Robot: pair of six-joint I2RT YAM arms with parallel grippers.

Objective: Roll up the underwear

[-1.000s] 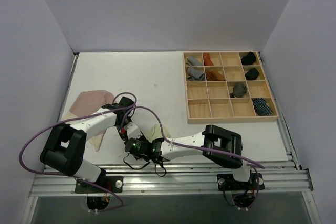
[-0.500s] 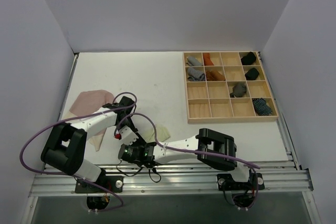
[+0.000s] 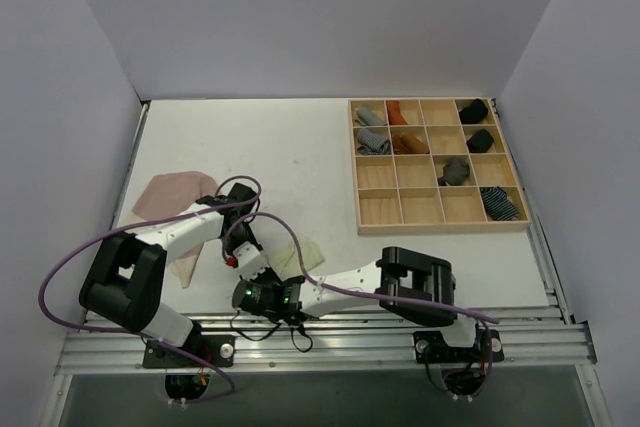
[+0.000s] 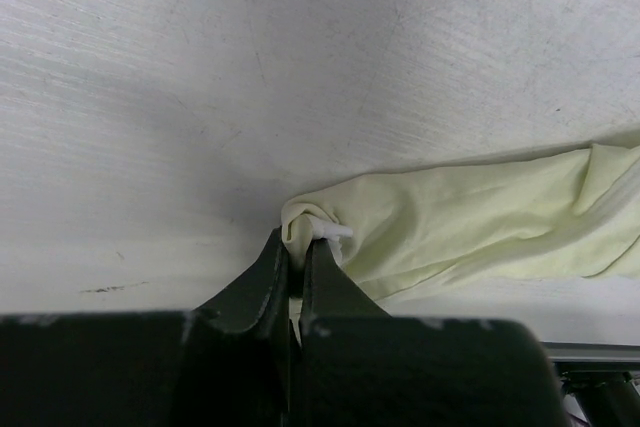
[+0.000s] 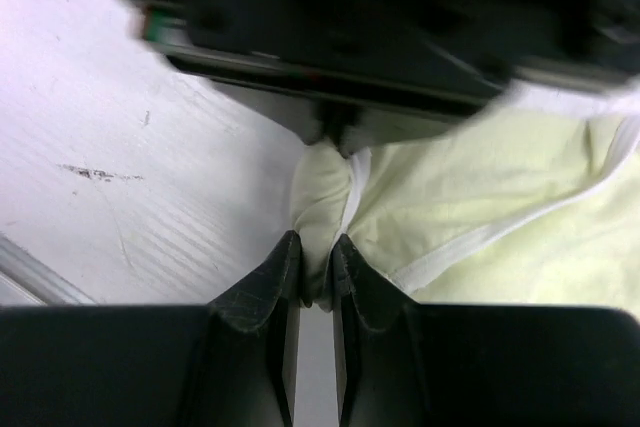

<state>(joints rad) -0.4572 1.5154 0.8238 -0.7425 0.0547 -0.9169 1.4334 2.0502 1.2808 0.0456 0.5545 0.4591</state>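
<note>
The pale yellow-green underwear [image 3: 305, 251] lies crumpled near the table's front edge, between the two arms. My left gripper [image 4: 300, 243] is shut on a bunched corner of this cloth [image 4: 470, 212], which trails off to the right. My right gripper [image 5: 318, 249] faces it from the opposite side and is shut on a fold of the same corner [image 5: 330, 192], right under the left gripper's body [image 5: 380, 27]. In the top view both grippers meet at the cloth's left end, left gripper [image 3: 254, 247], right gripper [image 3: 271, 271]. The dusty pink underwear [image 3: 170, 193] lies flat at the left, partly under the left arm.
A wooden divided tray [image 3: 440, 228] stands at the right, with grey, rust, black and blue-striped rolls [image 3: 498, 204] in several compartments. The table's front rail [image 3: 330, 332] runs just in front of the right wrist. Purple cables loop over both arms.
My right gripper has shut on the yellow-green cloth's corner. The left gripper has kept its grip; the cloth lies about where it was.
</note>
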